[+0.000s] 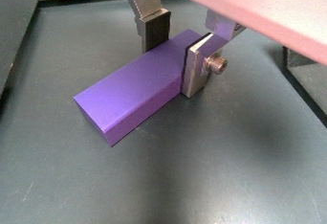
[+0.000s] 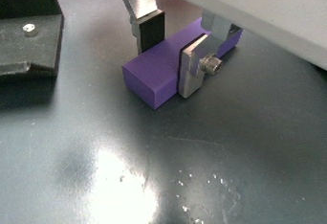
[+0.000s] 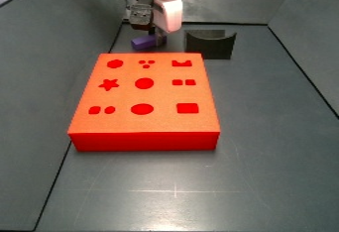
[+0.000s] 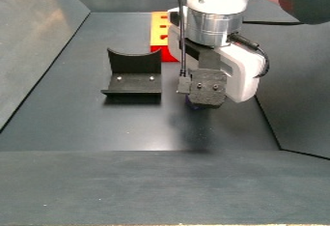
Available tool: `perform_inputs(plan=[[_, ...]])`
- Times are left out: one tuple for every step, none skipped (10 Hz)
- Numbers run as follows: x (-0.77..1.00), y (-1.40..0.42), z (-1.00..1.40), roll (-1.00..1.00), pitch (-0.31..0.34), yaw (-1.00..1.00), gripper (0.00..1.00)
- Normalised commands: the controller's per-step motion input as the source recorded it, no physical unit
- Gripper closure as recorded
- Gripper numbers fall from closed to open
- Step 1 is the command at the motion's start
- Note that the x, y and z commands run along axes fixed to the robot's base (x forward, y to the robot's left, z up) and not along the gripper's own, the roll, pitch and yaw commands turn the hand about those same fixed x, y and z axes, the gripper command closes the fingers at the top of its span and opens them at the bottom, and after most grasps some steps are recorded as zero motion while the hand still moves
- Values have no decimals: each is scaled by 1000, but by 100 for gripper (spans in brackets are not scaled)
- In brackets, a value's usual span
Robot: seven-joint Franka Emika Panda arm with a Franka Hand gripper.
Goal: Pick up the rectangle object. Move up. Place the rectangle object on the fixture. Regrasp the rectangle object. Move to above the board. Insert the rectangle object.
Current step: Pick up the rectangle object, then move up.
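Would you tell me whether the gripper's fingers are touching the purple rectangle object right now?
Touching: in both wrist views the gripper straddles the rectangle object, and one finger's plate lies flush against its side with no gap visible.

— What does the arm look like?

— White, rounded shells in both side views, with a silver metal band between segments. A black cable runs up from it in a side view.

— And the gripper (image 4: pixel 198 82)?

— Its body is white and rounded, with a dark grey, boxy mount on it. In both wrist views the fingers (image 1: pixel 196 67) are flat silver plates with dark pads on the inner faces.

— Any hardware showing?

— A small silver screw (image 2: pixel 215 65) sticks out of one finger plate. Pale casing fills a corner of both wrist views.
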Motion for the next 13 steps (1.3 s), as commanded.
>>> perform_inputs(plan=[[0,0,0,0,0,0,100],[0,0,0,0,0,0,100],[0,0,0,0,0,0,100],[0,0,0,0,0,0,100],[0,0,0,0,0,0,100],[0,0,0,0,0,0,100],[0,0,0,0,0,0,100],[0,0,0,0,0,0,100],[0,0,833,0,0,0,100],[-26,43,766,-1,24,-2,100],[-23,36,699,-1,35,-7,100],[-17,21,521,2,46,-12,100],[-18,17,419,6,46,-14,100]])
